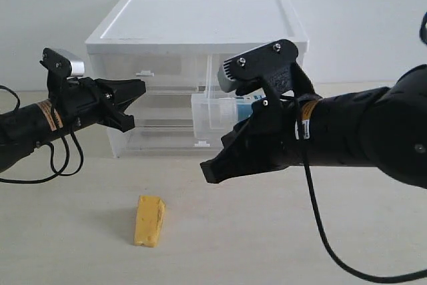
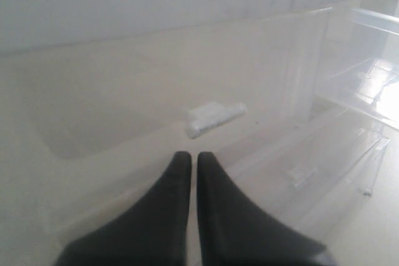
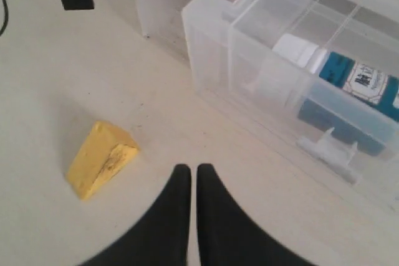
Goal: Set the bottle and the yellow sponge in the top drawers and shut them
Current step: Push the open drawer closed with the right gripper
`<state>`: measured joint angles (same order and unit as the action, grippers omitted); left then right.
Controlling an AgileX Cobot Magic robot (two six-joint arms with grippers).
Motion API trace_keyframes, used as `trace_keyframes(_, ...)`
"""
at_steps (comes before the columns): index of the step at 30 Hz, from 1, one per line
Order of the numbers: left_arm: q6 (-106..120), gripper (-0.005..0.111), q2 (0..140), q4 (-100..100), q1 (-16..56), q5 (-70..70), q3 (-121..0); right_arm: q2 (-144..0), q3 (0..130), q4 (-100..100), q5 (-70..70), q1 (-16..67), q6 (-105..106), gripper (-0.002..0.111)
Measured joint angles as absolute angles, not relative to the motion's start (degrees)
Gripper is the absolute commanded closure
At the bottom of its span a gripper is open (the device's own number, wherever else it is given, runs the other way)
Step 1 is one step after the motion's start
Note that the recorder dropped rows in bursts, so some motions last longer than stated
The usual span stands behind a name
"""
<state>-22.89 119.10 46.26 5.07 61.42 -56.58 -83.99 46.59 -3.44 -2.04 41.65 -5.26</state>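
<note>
The yellow sponge (image 1: 149,221) (image 3: 100,159) lies on the table in front of the cabinet, apart from both grippers. The bottle (image 3: 336,74) (image 1: 244,107) lies on its side inside the right top drawer (image 1: 212,117) (image 3: 249,48), which is pulled out. The left top drawer (image 1: 143,66) is pushed in; its white handle tab (image 2: 215,118) sits just ahead of my left gripper (image 2: 194,157) (image 1: 138,89), which is shut and empty. My right gripper (image 3: 193,169) (image 1: 209,172) hangs shut and empty over the table between the sponge and the open drawer.
The white-topped cabinet (image 1: 200,18) stands at the back with full-width translucent drawers (image 1: 157,135) below the top pair. The open drawer's handle tab (image 3: 327,147) juts toward my right gripper. A black cable (image 1: 320,231) trails from the right arm.
</note>
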Motion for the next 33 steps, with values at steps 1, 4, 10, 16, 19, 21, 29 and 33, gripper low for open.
trace_keyframes(1,-22.89,0.103,119.1,46.26,5.07,61.42,-56.58,-84.66,46.2,-3.44,0.0,40.99,-4.85,0.108)
trace_keyframes(4,-22.89,0.103,119.1,46.26,5.07,61.42,-56.58,-87.26,46.21,-3.44,6.36,36.98,-3.62,0.108)
trace_keyframes(10,-23.22,0.103,119.1,46.26,5.07,61.33,-56.58,-93.0,47.51,-4.53,15.87,31.29,-1.33,0.108)
trace_keyframes(16,-23.22,0.103,119.1,46.26,5.07,61.29,-56.58,-99.4,53.62,-9.31,15.17,32.17,5.56,0.108)
trace_keyframes(19,-23.22,0.103,119.1,46.26,5.07,61.19,-56.68,-99.5,55.86,-8.93,11.87,32.56,8.88,0.108)
trace_keyframes(21,-23.22,0.103,119.1,46.26,5.07,61.05,-56.8,-99.04,56.74,-7.06,9.31,32.65,12.26,0.108)
trace_keyframes(29,-23.22,0.103,119.1,46.49,5.07,60.93,-57.02,-93.65,57.38,6.41,-2.24,32.03,21.63,0.108)
trace_keyframes(33,-23.08,0.103,119.1,46.57,5.07,60.93,-57.02,-87.98,54.9,7.1,-4.52,30.53,22.07,0.108)
